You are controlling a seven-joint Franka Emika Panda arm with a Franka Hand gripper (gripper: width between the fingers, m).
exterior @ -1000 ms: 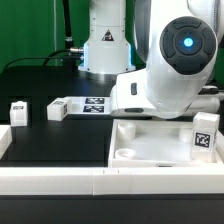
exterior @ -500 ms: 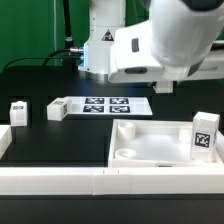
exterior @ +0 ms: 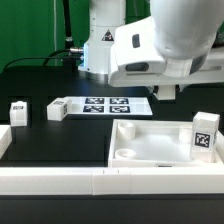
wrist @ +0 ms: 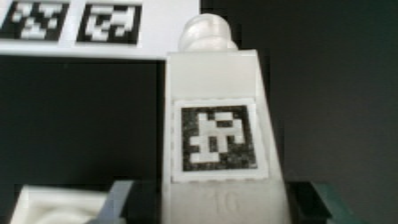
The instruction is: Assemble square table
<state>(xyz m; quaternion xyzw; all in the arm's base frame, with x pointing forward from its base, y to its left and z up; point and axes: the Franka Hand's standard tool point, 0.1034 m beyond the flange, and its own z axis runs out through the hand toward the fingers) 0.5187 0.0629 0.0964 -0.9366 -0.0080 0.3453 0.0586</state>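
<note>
Wrist view: white plastic tagged block leg (wrist: 217, 130) is clamped in the gripper (wrist: 215, 203), long axis pointed at the marker board (wrist: 80, 22).

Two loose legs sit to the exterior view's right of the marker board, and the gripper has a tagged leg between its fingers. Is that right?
Not quite. In the exterior view the leftmost leg and the second leg both sit to the left of the marker board, not the right. The rest holds: the wrist view shows the tagged leg between the fingers of the gripper.
</note>
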